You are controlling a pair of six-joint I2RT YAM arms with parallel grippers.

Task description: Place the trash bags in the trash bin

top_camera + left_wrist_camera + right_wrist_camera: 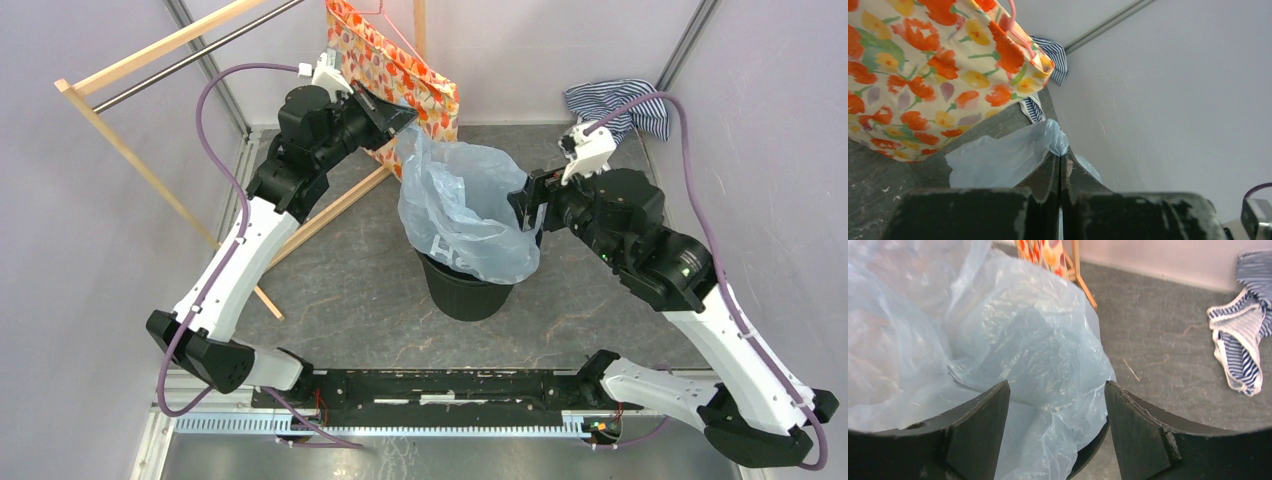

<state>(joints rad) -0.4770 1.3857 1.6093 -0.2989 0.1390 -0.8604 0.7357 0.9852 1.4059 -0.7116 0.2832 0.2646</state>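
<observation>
Trash bag point(465, 205) half in trash bin point(468, 292), rim not seated. Left gripper point(410, 120) pinches bag edge; right gripper point(526, 196) gapes wide.

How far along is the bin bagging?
Done: the pale-blue trash bag sits in the mouth of the black trash bin, its front edge draped outside. In hand: the left gripper is shut on the bag's far corner, lifted above the rim; the right gripper is open at the right rim. Left: seat that corner.

White lettering on the trash bag point(460, 205) starts "He"; the rest is unreadable.
</observation>
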